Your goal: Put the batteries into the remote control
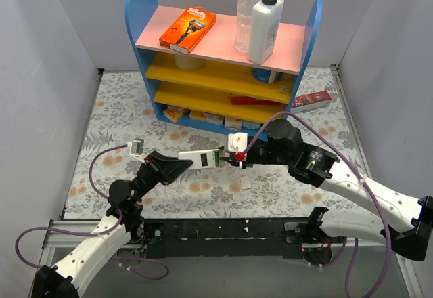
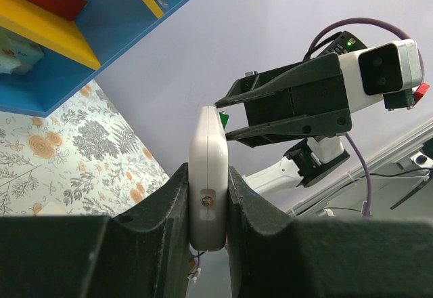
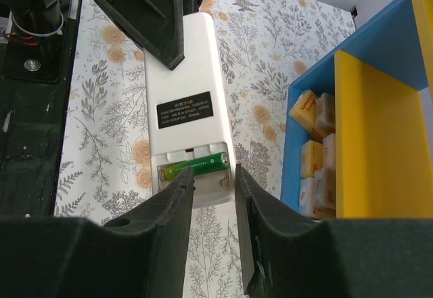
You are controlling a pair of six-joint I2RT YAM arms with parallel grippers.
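My left gripper is shut on the white remote control and holds it above the table, its back facing up. In the left wrist view the remote stands edge-on between the pads. The right wrist view shows its open battery bay with one green battery lying in it, under a black label. My right gripper is open and empty, its jaws in front of the open bay of the remote. It also shows in the top view. No other battery is in view.
A small loose white plastic piece lies on the floral mat just in front of the grippers. A blue shelf unit with bottles and boxes stands behind. A red-and-white carton lies at its right.
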